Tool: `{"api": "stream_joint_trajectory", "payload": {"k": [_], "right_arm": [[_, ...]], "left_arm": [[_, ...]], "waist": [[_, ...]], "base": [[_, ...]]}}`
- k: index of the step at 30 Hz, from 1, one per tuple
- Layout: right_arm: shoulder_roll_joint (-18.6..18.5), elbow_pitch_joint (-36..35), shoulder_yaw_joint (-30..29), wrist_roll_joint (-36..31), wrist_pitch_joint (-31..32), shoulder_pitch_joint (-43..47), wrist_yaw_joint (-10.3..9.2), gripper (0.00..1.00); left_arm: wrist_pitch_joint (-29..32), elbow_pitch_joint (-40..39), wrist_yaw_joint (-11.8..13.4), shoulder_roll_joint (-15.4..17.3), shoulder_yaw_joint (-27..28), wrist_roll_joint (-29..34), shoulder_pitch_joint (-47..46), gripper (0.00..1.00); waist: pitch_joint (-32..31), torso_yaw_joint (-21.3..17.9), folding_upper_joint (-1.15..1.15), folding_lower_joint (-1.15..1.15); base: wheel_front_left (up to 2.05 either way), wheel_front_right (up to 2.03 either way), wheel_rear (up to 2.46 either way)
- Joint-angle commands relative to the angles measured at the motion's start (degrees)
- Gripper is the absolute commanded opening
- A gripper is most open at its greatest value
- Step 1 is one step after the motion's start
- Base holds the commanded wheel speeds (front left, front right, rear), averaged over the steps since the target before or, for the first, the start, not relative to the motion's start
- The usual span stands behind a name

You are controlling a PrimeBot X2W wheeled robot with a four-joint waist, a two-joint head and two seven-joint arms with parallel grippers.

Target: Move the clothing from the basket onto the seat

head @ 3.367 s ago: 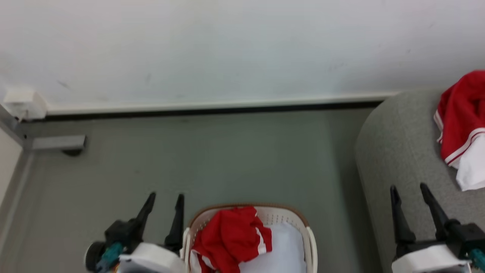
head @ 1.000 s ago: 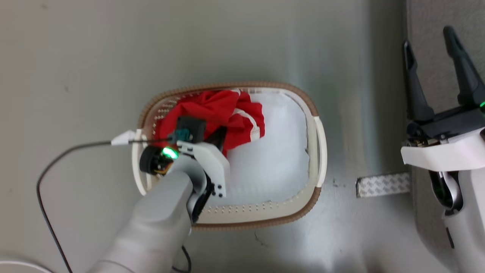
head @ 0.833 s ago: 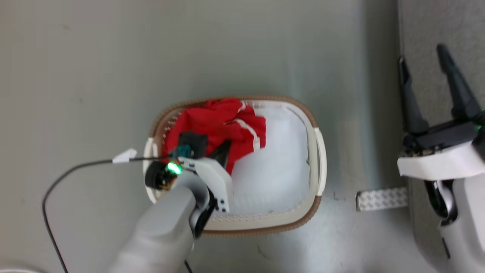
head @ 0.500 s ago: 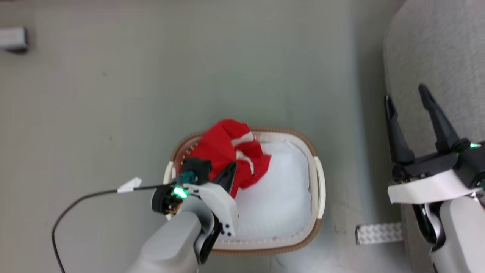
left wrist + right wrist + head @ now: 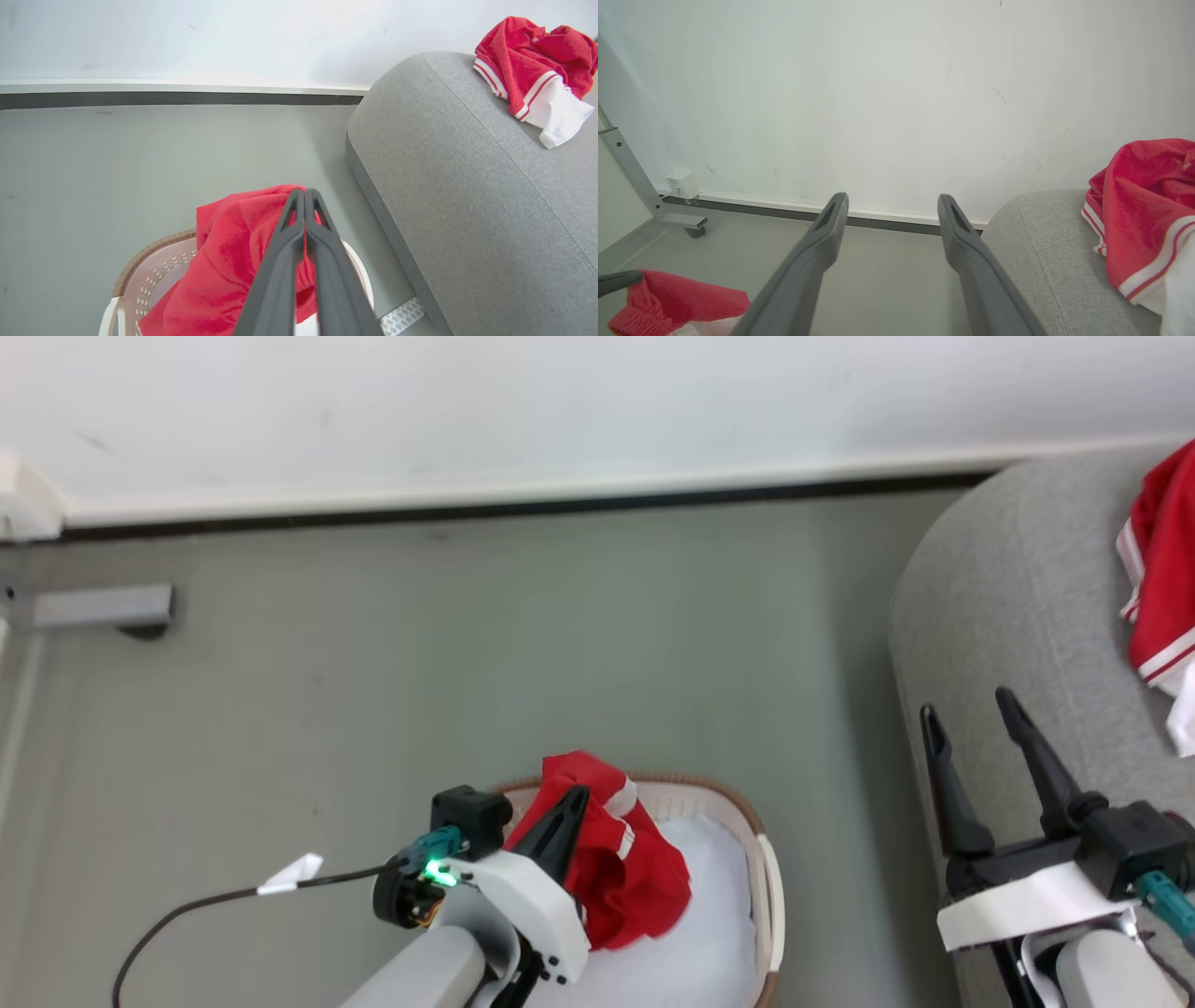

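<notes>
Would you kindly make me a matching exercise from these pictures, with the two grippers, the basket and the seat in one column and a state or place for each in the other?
Column one:
1. left gripper
2. right gripper
3. basket
4. seat

Column two:
A. bears a red and white garment
B. shut on a red garment
C. open, holding nothing
D. on the floor, below the held red garment

Pairs: 1-B, 2-C, 3-D, 4-A.
</notes>
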Motion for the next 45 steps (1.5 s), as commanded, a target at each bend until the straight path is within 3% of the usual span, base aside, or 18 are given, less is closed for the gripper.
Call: {"api": "stream_joint_trajectory", "payload": {"k": [1, 14, 23, 30, 36, 45], "right_arm": [[0.1, 0.3, -0.1, 0.0, 0.0, 1.4, -0.15, 1.00], [1.2, 1.7, 1.3, -0.2, 0.0, 6.4, -0.15, 1.00], [1.7, 1.8, 4.1, 0.2, 0.0, 9.1, -0.15, 1.00], [-0.6, 0.1, 14.1, 0.8, 0.0, 9.7, -0.15, 1.00], [-4.7, -2.4, 24.9, 3.2, 0.0, 8.0, -0.15, 1.00], [-8.4, -4.1, 32.2, 4.9, 0.0, 2.5, -0.15, 1.00]], "left_arm": [[0.4, -2.4, 0.7, 1.3, 0.3, -0.3, 1.6, 0.00], [4.5, -26.8, 8.3, 9.3, 3.2, -1.5, 8.0, 0.00], [6.9, -37.5, 13.1, 13.8, 5.8, -1.6, 10.5, 0.00], [8.0, -41.8, 14.9, 15.6, 6.9, -1.5, 10.8, 0.00], [8.7, -44.1, 15.6, 16.5, 6.8, -1.4, 11.5, 0.00], [9.6, -46.1, 15.8, 16.8, 6.0, -0.6, 10.5, 0.00]], "waist": [[-3.9, 0.0, 0.00, 0.02], [-12.2, -1.2, 0.00, 0.02], [-14.8, -2.3, 0.00, 0.02], [-15.1, -2.4, 0.00, 0.02], [-15.7, -2.1, 0.00, 0.02], [-16.0, -2.0, 0.00, 0.02]], "base": [[0.00, 0.00, 0.00], [0.00, 0.00, 0.00], [0.00, 0.00, 0.00], [0.00, 0.00, 0.00], [0.00, 0.00, 0.00], [0.00, 0.00, 0.00]]}}
